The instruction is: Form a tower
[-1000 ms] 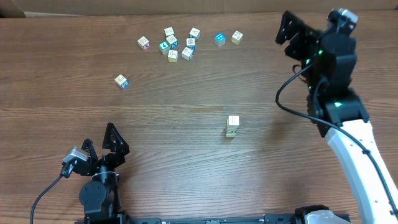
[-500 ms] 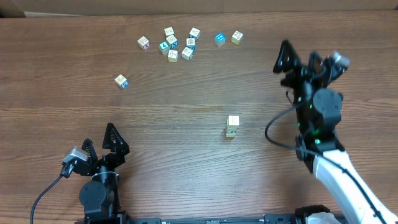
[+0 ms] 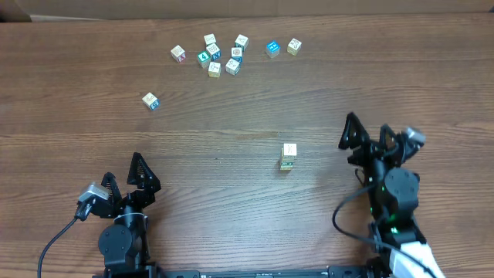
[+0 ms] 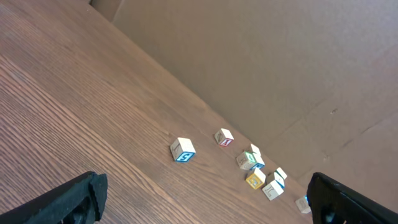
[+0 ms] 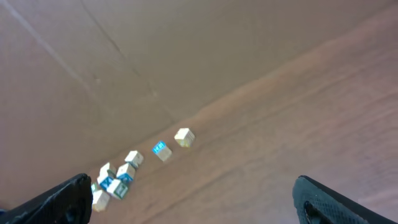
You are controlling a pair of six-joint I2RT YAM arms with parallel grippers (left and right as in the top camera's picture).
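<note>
The narrow stack of small pale wooden picture cubes [image 3: 288, 157] stands on the brown wood-grain surface [image 3: 231, 131] near the released, empty right hand [image 3: 369, 137], well apart from the equally released left hand [image 3: 123, 171]; it looks light, stiff and easily toppled, so it is best pinched across opposite flat faces.

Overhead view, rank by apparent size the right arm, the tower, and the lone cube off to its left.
Largest: right arm.
Then the tower.
Smallest: lone cube, about half the size of the tower.

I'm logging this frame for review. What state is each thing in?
tower: upright, standing free, nothing touching it.
loose cubes: scattered, unstacked, far side.
lone cube: lying flat, apart from the others.
left gripper: open, empty.
right gripper: open, empty.
</note>
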